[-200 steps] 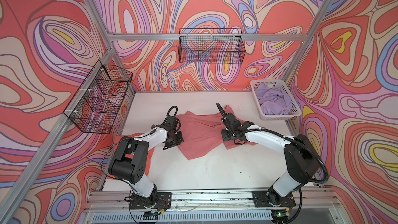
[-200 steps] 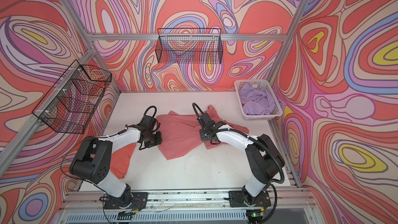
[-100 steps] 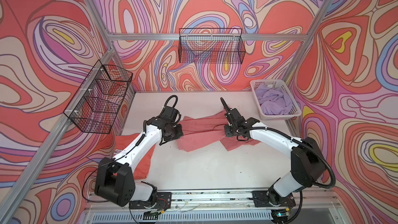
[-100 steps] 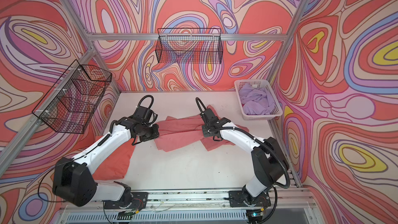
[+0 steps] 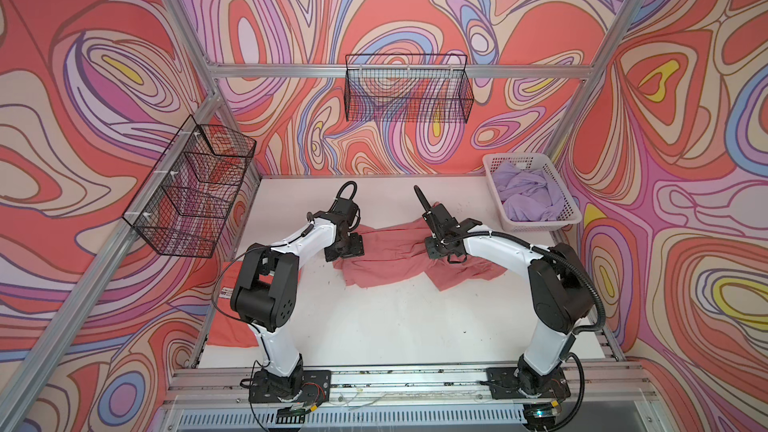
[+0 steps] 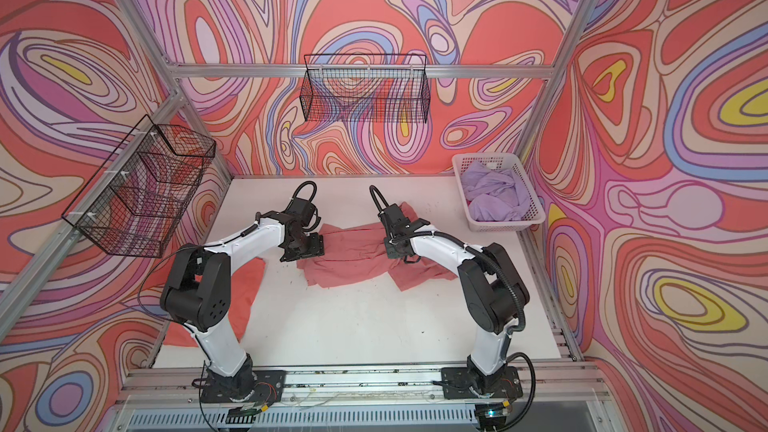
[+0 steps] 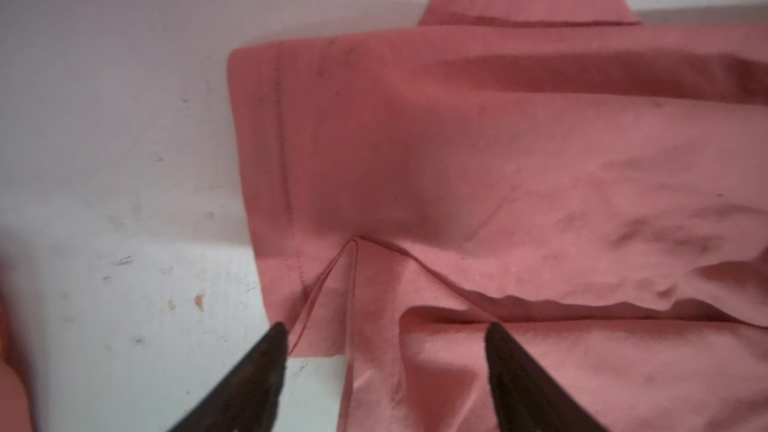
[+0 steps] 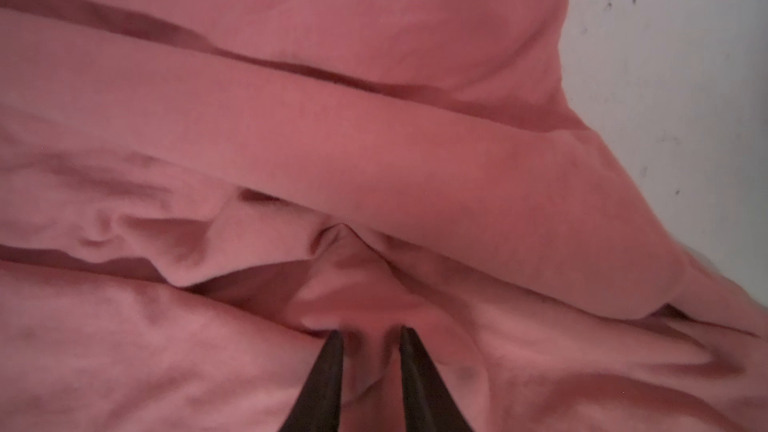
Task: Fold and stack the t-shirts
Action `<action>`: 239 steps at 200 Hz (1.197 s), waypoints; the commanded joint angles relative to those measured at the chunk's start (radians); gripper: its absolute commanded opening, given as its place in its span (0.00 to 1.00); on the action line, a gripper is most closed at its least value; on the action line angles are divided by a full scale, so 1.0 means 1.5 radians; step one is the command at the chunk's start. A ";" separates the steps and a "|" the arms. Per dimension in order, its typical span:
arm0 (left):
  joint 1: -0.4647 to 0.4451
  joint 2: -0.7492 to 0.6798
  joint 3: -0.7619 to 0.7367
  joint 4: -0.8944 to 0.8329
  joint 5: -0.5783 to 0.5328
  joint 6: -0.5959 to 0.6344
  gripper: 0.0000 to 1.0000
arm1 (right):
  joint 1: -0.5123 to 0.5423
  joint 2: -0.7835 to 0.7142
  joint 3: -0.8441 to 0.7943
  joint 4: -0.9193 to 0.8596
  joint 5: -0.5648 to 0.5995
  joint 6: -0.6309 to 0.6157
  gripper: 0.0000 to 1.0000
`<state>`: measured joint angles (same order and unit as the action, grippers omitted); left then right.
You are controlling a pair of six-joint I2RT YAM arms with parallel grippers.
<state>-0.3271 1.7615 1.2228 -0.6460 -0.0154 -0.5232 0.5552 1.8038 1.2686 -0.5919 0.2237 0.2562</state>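
Note:
A dusty salmon-pink t-shirt (image 5: 386,261) (image 6: 353,261) lies mid-table as a rumpled band folded over on itself. My left gripper (image 5: 347,249) (image 7: 386,332) hovers at its left end, open wide over a hemmed corner, holding nothing. My right gripper (image 5: 442,249) (image 8: 370,334) is down on the shirt's right part, its jaws a little apart with a soft ridge of the cloth between them. An orange-coral t-shirt (image 5: 232,320) (image 6: 245,297) lies flat at the table's left edge, partly behind the left arm. A pale lavender t-shirt (image 5: 528,197) (image 6: 494,197) is crumpled in the basket.
The white slatted basket (image 5: 540,224) (image 6: 505,224) stands at the back right corner. Black wire baskets hang on the back wall (image 5: 407,93) and the left wall (image 5: 191,193). Bare white tabletop (image 5: 395,326) stretches in front of the pink shirt.
The spread pink shirt was drawn into a folded band and laid down. Both grippers went from shut to apart, the left one wide. The left arm's elbow swung forward.

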 commanded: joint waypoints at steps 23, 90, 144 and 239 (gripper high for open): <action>0.000 -0.254 -0.152 -0.021 -0.066 -0.076 0.91 | -0.003 -0.063 0.023 -0.027 0.010 0.006 0.43; -0.040 -0.266 -0.344 0.124 0.090 -0.109 0.45 | -0.003 -0.170 0.040 -0.077 0.014 0.023 0.45; -0.040 -0.191 -0.323 0.213 0.074 -0.079 0.42 | -0.003 -0.197 0.037 -0.088 0.025 0.032 0.45; -0.041 -0.153 -0.314 0.192 0.043 -0.094 0.00 | -0.004 -0.197 0.002 -0.101 0.031 0.036 0.45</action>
<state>-0.3855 1.5513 0.7540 -0.2657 0.0921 -0.6415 0.5552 1.5261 1.3113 -0.7124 0.2504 0.2939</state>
